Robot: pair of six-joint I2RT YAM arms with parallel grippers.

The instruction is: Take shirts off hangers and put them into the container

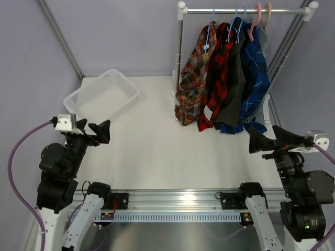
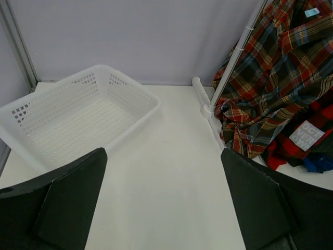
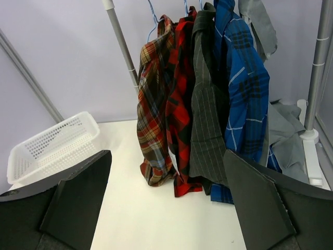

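Top external: container (image 1: 102, 99), white table (image 1: 157, 151), lilac walls (image 1: 131, 36).

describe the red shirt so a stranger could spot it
Find the white clothes rail at far right. Second from its left hangs the red-and-black check shirt, between a brown plaid shirt and a dark grey shirt; only it has a white hem patch.
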